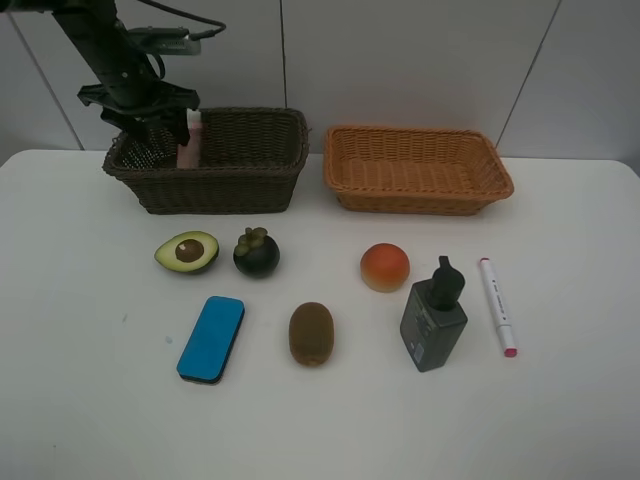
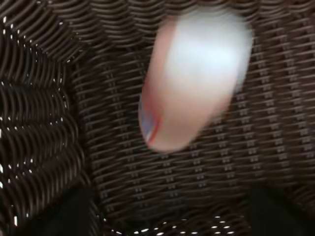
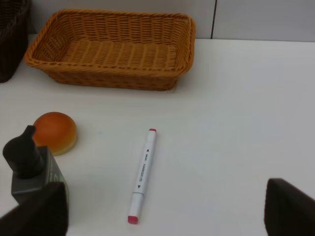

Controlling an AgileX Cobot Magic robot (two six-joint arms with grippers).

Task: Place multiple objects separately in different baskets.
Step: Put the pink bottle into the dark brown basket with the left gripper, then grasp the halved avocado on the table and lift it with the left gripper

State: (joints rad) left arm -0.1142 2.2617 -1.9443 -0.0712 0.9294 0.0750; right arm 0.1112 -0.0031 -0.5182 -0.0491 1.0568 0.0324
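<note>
High view, left pincer (image 1: 150,128): down inside the dark basket (image 1: 250,118), at its left end
High view, pink bottle (image 1: 190,140): in that basket, just beside the pincer
High view, light basket (image 1: 420,200): holds nothing
Left wrist, grip: fingers (image 2: 64,216) stand apart, nothing between them, and the bottle is a blur over the weave
Right wrist, right pincer (image 3: 162,209): spread wide, empty, above the counter (image 3: 246,123) near the white marker (image 3: 142,172)
Risk: the left pincer could snag the wicker or knock the bottle on the way up, they're so close; a nudged marker may roll
</note>
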